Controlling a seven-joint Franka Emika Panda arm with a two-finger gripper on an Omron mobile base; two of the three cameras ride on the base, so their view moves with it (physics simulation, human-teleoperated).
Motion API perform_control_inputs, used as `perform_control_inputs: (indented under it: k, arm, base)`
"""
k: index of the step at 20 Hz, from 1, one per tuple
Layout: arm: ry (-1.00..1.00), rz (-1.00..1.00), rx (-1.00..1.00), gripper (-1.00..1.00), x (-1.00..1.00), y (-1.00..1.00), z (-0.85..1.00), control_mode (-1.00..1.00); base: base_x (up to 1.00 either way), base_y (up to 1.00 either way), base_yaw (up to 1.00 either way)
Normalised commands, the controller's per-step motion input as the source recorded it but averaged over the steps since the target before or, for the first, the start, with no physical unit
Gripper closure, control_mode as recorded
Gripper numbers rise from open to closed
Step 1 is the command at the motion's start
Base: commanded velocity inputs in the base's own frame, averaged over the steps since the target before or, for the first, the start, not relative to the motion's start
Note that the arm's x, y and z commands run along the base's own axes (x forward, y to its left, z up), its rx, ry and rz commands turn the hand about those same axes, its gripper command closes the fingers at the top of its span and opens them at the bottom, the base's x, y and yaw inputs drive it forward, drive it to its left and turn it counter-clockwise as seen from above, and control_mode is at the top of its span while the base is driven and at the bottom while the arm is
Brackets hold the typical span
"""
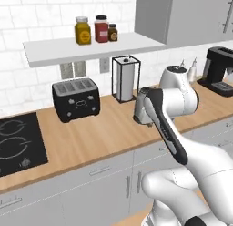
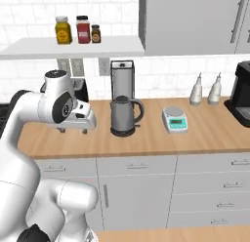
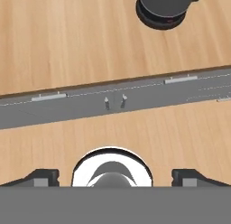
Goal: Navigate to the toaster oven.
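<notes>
The wooden counter (image 2: 205, 133) runs across both base views, and everything here is placed against it. At its left end in the left base view lies a black cooktop (image 1: 18, 141); just to the right of that, toward the wall, stands a black four-slot toaster (image 1: 76, 99), and further right a paper-towel holder (image 1: 126, 78) in a black wire frame. In the right base view a grey kettle (image 2: 124, 116) stands mid-counter in front of that holder, with a small kitchen scale (image 2: 175, 119) to its right, two white bottles (image 2: 205, 90) by the wall, and a black coffee machine (image 2: 241, 93) at the far right. Above the counter a shelf (image 1: 54, 49) carries three jars (image 1: 95, 30). The gripper (image 3: 115, 178) hangs over the counter's front edge, its two dark fingertips (image 3: 43, 177) set wide apart with nothing between them. No silver-grey toaster oven appears anywhere on this stretch of counter.
</notes>
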Motion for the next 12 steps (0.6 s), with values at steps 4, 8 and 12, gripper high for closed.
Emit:
perform_control_inputs:
  k: [4,8,12]
  arm:
    - [0.0,0.0,0.0,-1.0,0.0,0.0,0.0,1.0]
    - [0.0,0.0,0.0,-1.0,0.0,0.0,0.0,1.0]
    - [0.0,0.0,0.0,-1.0,0.0,0.0,0.0,1.0]
  base:
    - [-0.57,0.01,-0.25]
    - [-0.69,0.51,0.07]
    - [-0.42,0.93,0.29]
